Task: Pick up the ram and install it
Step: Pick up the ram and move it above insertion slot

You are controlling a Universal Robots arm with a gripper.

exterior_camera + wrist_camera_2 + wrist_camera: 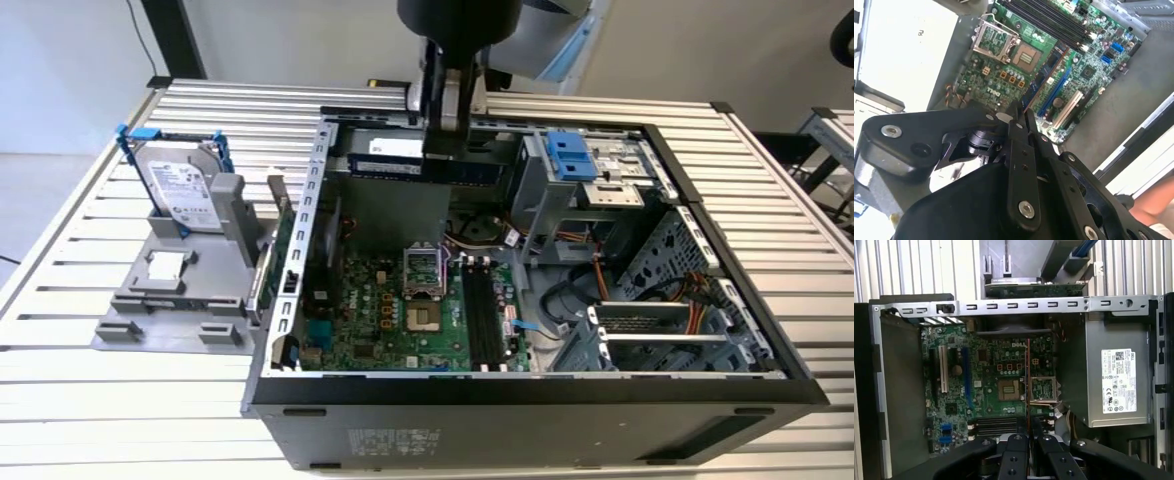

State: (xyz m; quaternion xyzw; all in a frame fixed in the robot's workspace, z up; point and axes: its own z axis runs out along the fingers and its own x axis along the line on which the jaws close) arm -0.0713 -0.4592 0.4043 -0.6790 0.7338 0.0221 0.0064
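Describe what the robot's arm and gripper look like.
The arm ends in a rounded, glossy black housing. Below it, the gripper is narrow, black down the middle with pale grey metal sides. In the second wrist view its linkage bars are flat matte black, pinned with round silver screws to a smooth, rounded black body.

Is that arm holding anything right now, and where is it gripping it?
Yes: its fingers pinch the ram stick near the middle of its long upper edge, holding it above the open computer case.
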